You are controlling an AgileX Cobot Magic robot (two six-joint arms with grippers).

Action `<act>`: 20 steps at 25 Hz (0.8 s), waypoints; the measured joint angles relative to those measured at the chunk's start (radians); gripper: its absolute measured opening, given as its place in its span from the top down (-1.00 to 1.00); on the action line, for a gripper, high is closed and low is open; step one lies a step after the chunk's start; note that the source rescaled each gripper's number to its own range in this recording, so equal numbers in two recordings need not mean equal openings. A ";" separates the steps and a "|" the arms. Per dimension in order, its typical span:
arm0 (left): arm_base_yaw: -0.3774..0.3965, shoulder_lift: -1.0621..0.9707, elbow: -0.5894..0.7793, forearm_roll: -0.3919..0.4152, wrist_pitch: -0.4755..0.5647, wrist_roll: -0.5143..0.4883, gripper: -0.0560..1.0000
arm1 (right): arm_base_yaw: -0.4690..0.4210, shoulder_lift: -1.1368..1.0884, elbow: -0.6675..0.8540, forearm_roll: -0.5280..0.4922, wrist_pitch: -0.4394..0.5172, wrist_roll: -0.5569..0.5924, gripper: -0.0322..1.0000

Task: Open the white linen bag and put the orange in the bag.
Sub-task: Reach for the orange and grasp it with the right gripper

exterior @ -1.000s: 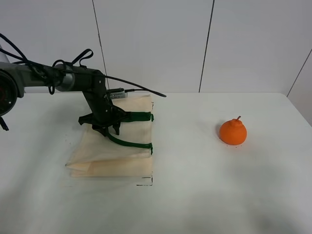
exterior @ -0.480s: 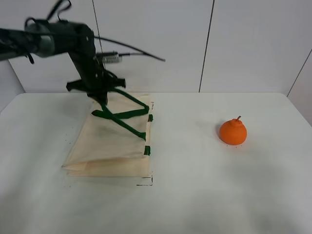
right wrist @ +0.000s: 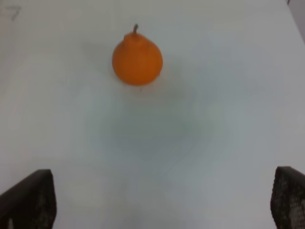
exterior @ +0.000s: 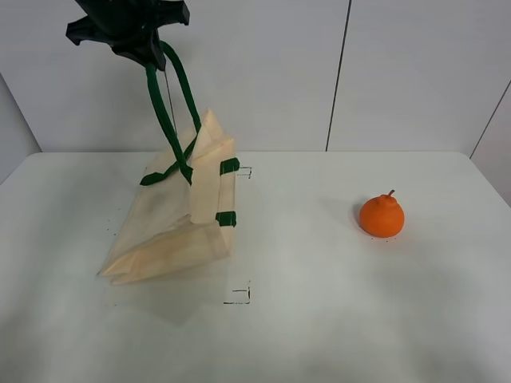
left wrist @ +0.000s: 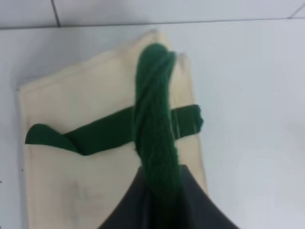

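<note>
The white linen bag [exterior: 172, 219] is partly lifted: its rim side with the green tabs is raised and its bottom still rests on the table. My left gripper [exterior: 142, 48] is high at the upper left, shut on one green loop handle [exterior: 164, 112], which is pulled taut. The other handle hangs slack against the cloth. In the left wrist view the handle [left wrist: 155, 114] runs into the jaws above the bag [left wrist: 81, 191]. The orange [exterior: 382, 215] sits on the table to the right, apart from the bag. My right gripper [right wrist: 159, 193] is open above the table, short of the orange [right wrist: 137, 59].
The white table [exterior: 319, 319] carries small black corner marks [exterior: 239, 297] by the bag. A white panelled wall [exterior: 343, 72] stands right behind the table's back edge.
My left gripper has risen from the bag's surface to high above it with the green handle, pulling the bag's rim side up off the table. The orange has not moved.
</note>
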 joint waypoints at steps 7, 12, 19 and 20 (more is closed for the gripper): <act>0.000 -0.014 -0.002 0.000 0.039 0.012 0.89 | 0.000 0.593 -0.211 0.006 -0.059 0.000 -1.00; 0.000 -0.032 -0.002 0.000 0.052 0.012 0.89 | 0.000 1.055 -0.458 0.006 -0.094 0.000 -1.00; 0.000 -0.071 -0.002 0.000 0.060 0.020 0.89 | 0.000 1.541 -0.802 0.041 -0.071 -0.048 -1.00; 0.000 -0.073 -0.002 0.000 0.060 0.020 0.89 | 0.000 1.591 -0.830 0.043 -0.070 -0.051 -1.00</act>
